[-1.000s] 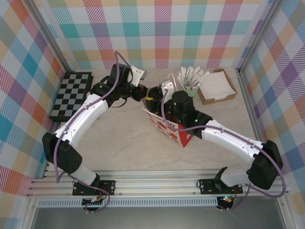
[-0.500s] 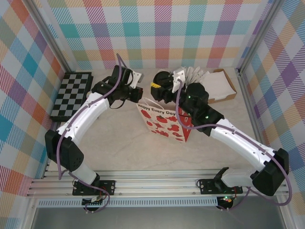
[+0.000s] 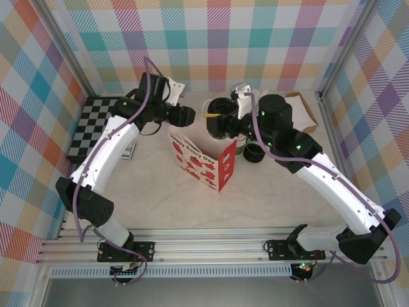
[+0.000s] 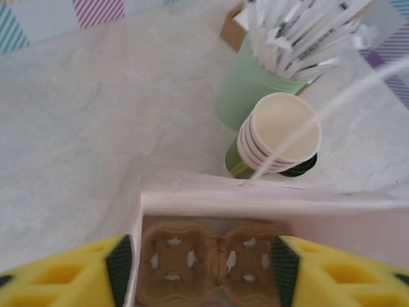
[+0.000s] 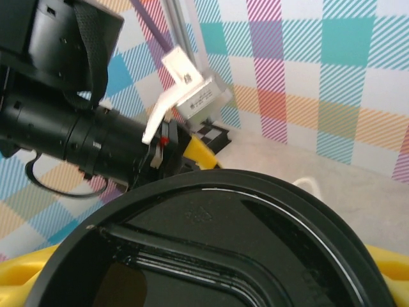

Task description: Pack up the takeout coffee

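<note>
Not yet packed: right pincer [image 3: 217, 124] grips the takeout coffee [image 5: 211, 256] above the bag [image 3: 198, 158], left pincer [image 4: 200, 261] open over its carrier [image 4: 174, 238].

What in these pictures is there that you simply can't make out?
- Right wrist view: the lid of the takeout coffee hides the cup's body, and the bottom edge cuts the lid off.
- Left wrist view: the stack of cups hides most of a dark object behind it; I cannot tell what it is.
- Left wrist view: the bottom edge cuts off the cardboard carrier in the bag.
</note>
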